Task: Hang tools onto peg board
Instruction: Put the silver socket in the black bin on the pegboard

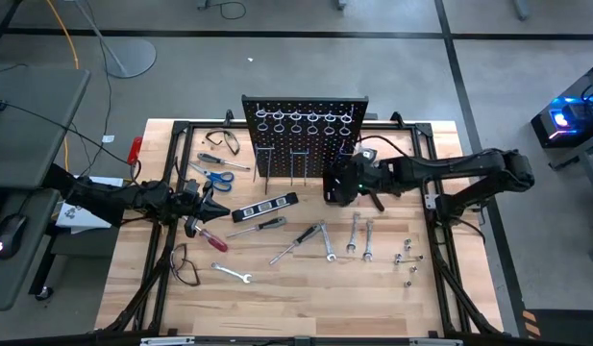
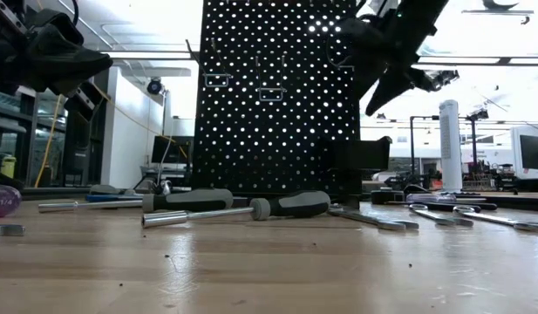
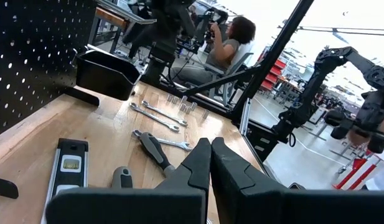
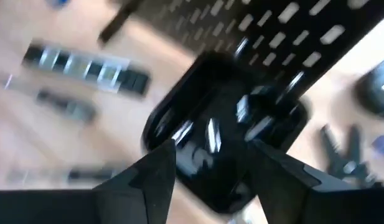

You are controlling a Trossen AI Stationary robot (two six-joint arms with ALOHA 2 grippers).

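L gripper (image 1: 211,207) is hovering at the table's left side, fingers pressed together w/ nothing between them, tip pointing toward the centre; just below it in the high view a red-handled screwdriver (image 1: 208,237) is lying flat, long axis running diagonally. Mid-table, the peg board (image 1: 306,135) is standing upright w/ rings along its top, and loose tools are lying in front of it: a grey-handled screwdriver (image 1: 260,227), wrenches (image 1: 359,238). R gripper (image 1: 340,185) is hanging at the board's front right foot, fingers spread apart w/ nothing visibly between them, directly over a small black box (image 4: 226,149); the wrenches are lying just toward the table's front from it, long axes roughly front-to-back, so the R arm looks nearer to them, the L arm to the red driver.
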